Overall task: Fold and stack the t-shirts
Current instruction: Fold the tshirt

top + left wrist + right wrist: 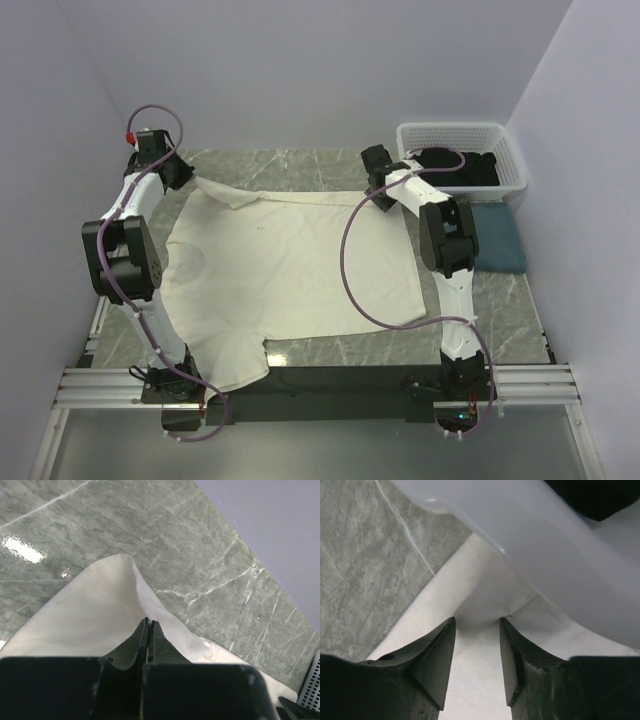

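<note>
shirt: the cream-white t-shirt (290, 260) is spread flat on the counter (350, 350), with one far corner just beside the basket (460, 128)
left hand (149, 622): clenched on the shirt's far corner, the one well away from the basket, cloth tented up at the tips
right hand (477, 622): released, straddling a ridge of cloth at the basket-side corner
other shirts: black t-shirt (465, 165) inside the basket, slate-blue t-shirt (500, 240) just on its near side
risk: if the right hand closes off that ridge it'll probably catch one layer or nothing, so the left drags the fold crooked. It could also bump the basket.
surface: glossy grey-green marble, looks slippy
room: plain pale walls (300, 70)
</note>
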